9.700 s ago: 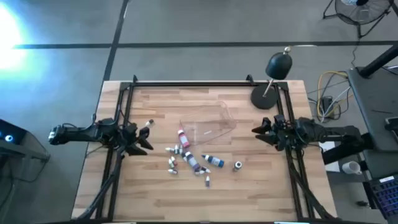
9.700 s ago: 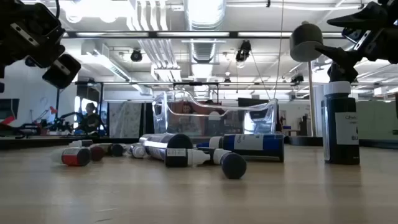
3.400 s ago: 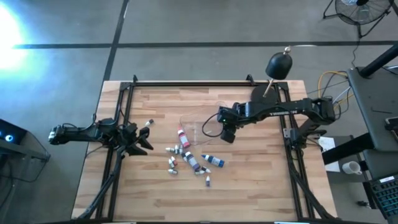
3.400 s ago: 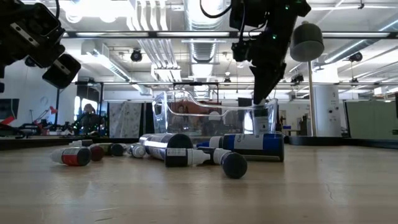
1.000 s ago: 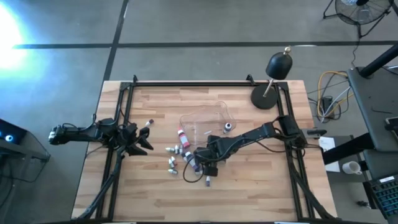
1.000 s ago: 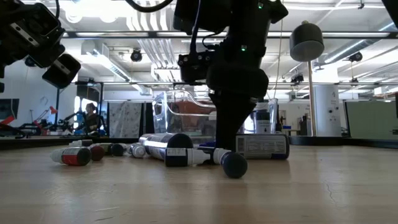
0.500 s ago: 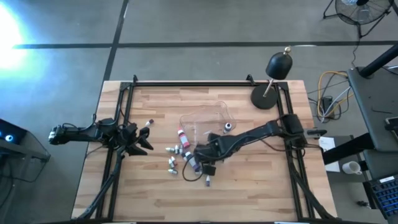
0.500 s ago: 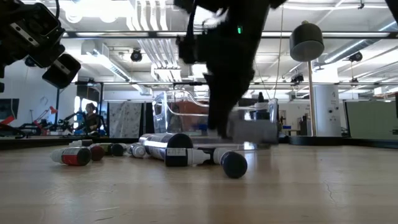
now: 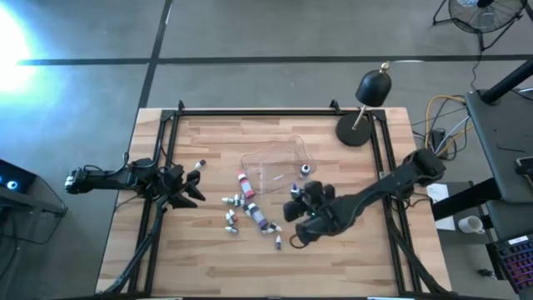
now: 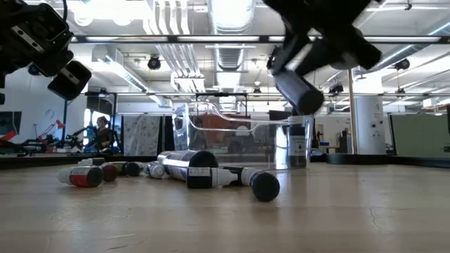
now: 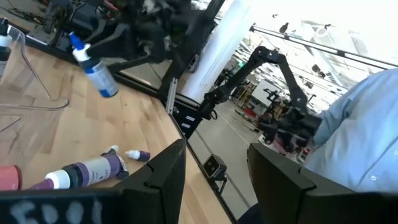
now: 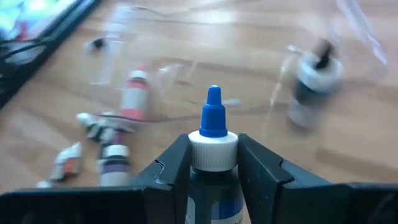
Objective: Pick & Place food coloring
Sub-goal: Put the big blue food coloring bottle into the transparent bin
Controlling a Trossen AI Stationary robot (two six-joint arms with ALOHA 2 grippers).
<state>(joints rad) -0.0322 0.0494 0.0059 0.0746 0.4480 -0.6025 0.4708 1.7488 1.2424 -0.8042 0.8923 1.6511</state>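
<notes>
In my right wrist view, the right gripper (image 12: 213, 165) is clamped on a blue-tipped food coloring bottle (image 12: 213, 152), now lifted clear of the pile (image 9: 250, 215) it lay in a second ago, so this pick looks done. Beyond it waits the clear tray (image 9: 283, 158) with one bottle (image 9: 306, 169) inside. My left gripper (image 9: 190, 187) idles at the table's left edge, fingers apart and empty; motion blur blurs only the table behind the held bottle.

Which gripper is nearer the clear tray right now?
Right. The right gripper, shut on a blue-tipped bottle, hangs just beside the tray, at its near right corner. The left gripper waits at the table's left edge, well away from it.
</notes>
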